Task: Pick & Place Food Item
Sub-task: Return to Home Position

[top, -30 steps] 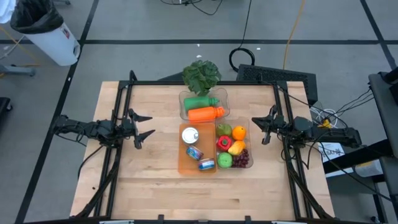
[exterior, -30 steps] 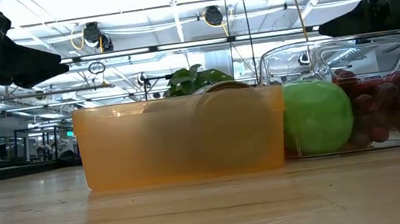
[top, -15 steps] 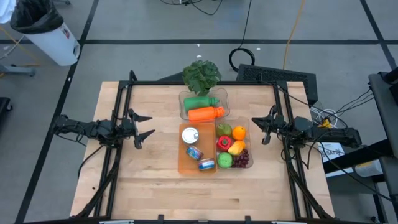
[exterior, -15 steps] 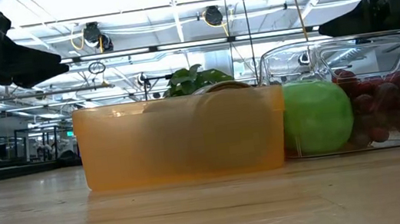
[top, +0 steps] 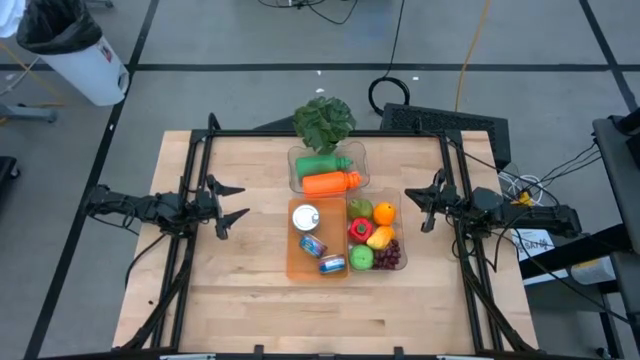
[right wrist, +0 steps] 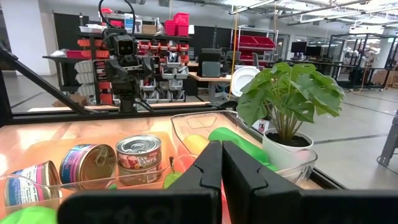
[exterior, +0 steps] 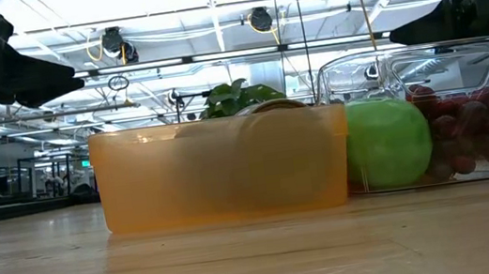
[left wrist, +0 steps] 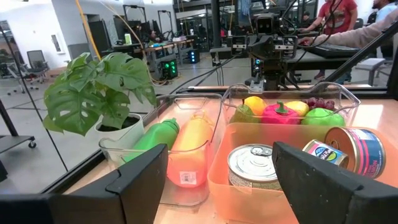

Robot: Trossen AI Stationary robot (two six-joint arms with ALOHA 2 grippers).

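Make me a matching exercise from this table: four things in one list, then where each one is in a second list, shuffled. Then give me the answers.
Things
1. silver-top can
2. apple
3. orange bottle
4. left gripper

Places
A. in the back bin, next to the plant
B. left of all the bins, open
C. in the orange bin
D. in the fruit bin, beside the grapes

Pairs: 1-C, 2-D, 3-A, 4-B
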